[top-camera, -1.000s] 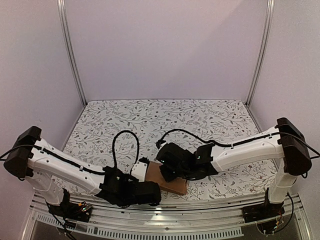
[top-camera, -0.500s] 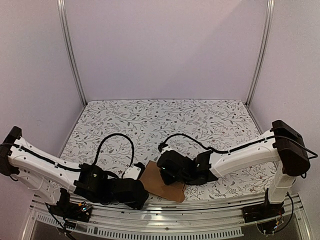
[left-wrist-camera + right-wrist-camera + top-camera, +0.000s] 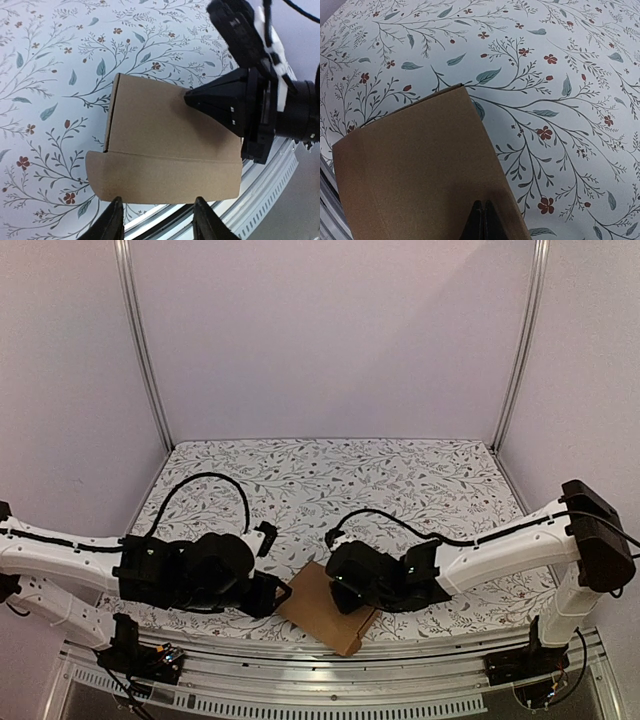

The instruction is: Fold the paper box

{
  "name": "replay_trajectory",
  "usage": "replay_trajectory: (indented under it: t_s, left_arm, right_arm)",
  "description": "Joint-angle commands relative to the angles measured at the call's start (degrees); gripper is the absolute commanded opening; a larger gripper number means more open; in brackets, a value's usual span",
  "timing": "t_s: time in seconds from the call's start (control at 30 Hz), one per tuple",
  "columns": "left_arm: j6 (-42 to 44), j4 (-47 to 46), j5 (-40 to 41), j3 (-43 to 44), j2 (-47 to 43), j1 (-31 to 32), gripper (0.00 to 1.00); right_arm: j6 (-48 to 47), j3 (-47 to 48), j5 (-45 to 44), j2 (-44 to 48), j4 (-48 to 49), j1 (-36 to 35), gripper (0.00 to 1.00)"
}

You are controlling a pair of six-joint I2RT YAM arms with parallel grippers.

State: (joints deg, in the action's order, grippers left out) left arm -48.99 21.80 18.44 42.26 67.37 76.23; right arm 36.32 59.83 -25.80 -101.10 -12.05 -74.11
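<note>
Surface: a table (image 3: 400, 480) covered in leaf-and-flower print, enclosed by plain pale walls (image 3: 330, 340), with a metal rail (image 3: 330, 680) along the near edge.
Paper box: the paper box (image 3: 322, 608) lies flat at 6 o'clock on the table, with one corner reaching the rail.
Flap: in the left wrist view, a round-cornered flap (image 3: 160, 182) extends from the 6 o'clock side of the main panel, beyond a straight crease (image 3: 170, 157).
Right gripper: the right gripper (image 3: 481, 220) has its jaws together. The tip presses down on the panel from 3 o'clock and pins it.
Left gripper: the left gripper (image 3: 159, 206) has its jaws apart and holds nothing. It faces the flap's free edge from 9 o'clock of the box in the overhead view.
Step in hand: judged to be raising the flap about its crease.
Technique: the left fingers should go low under the free edge at mid-length, then sweep upward and toward the panel so that the bend follows the crease.
Hold-down: the right tip should press close to the crease, not on it.
Risk: an off-centre lift may twist the flap, or slide the box toward the rail.
</note>
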Motion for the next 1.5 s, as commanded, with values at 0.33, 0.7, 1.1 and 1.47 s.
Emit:
replay_trajectory:
  t_s: [0.33, 0.7, 1.1, 1.47]
  left_arm:
    - [12.4, -7.4, -11.7, 5.8, 14.9, -12.3, 0.07]
    - [12.2, -8.0, -11.9, 5.3, 20.5, -13.5, 0.00]
    - [10.1, -10.6, -12.4, 2.3, 23.5, -13.4, 0.00]
    - [11.9, -7.0, -6.8, 5.5, 12.1, -13.6, 0.09]
  right_arm:
    - [0.9, -4.7, 6.3, 14.1, -7.9, -1.5, 0.01]
    - [7.0, -11.3, 11.4, 12.3, -3.5, -3.8, 0.00]
    - [8.4, -13.1, 10.9, 10.8, -2.8, -3.9, 0.00]
    - [5.0, -11.8, 6.4, 21.2, -9.7, -3.8, 0.04]
